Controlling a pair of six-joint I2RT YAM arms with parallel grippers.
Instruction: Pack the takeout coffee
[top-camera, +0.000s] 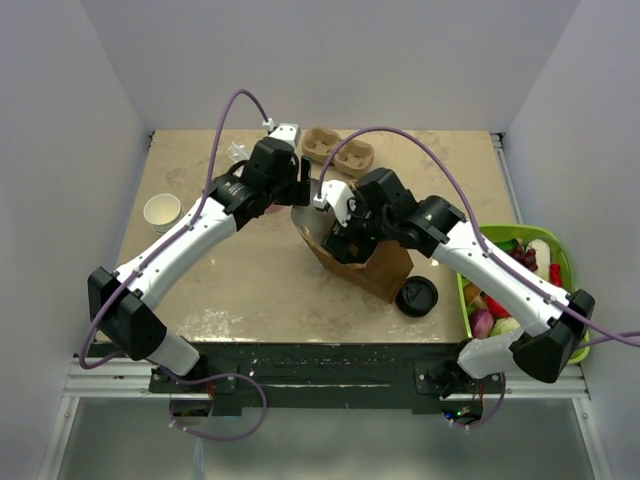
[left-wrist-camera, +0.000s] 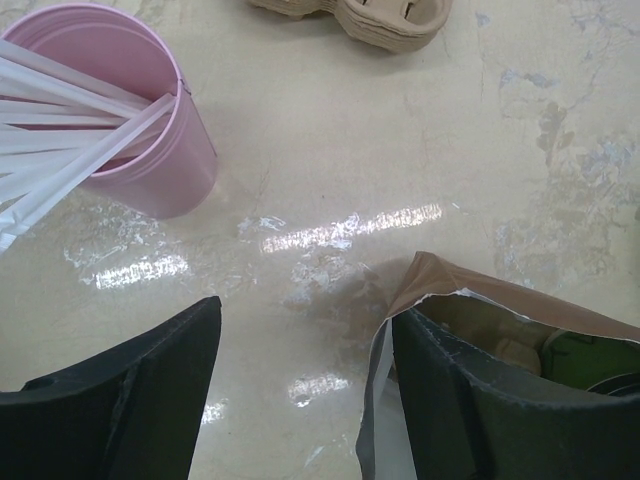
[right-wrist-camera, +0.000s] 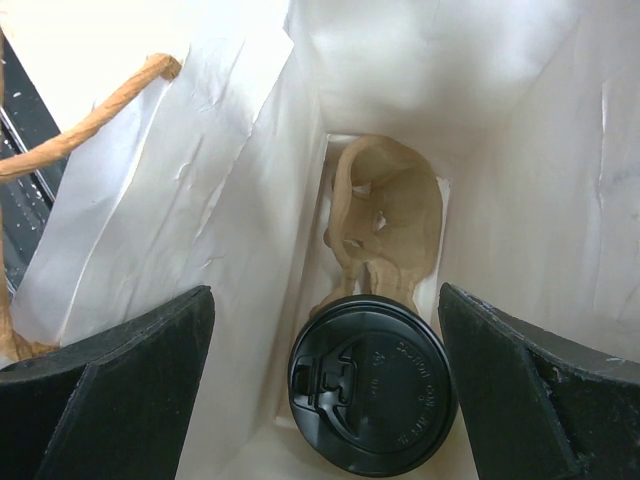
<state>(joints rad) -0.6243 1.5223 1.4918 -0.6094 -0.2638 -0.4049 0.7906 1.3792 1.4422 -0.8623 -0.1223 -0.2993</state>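
Of the coffee (right-wrist-camera: 372, 388) only the lid shows; its cup is hidden beneath. The pink cup (left-wrist-camera: 170, 170) and straws (left-wrist-camera: 60, 88) run off the edge.

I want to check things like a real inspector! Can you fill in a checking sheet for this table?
Surface: tan table, with shiny smears and worn patches.
Job's things: coffee cup, black lid on, stands inside the paper bag by a cardboard holder.
Clutter: pink cup of straws, white cup, spare holder, another black lid, green basket of food.
Grippers: right gripper open above the coffee; left gripper open, one finger at the bag's rim.
Cables: purple cables loop over both arms.
Surroundings: white walls.
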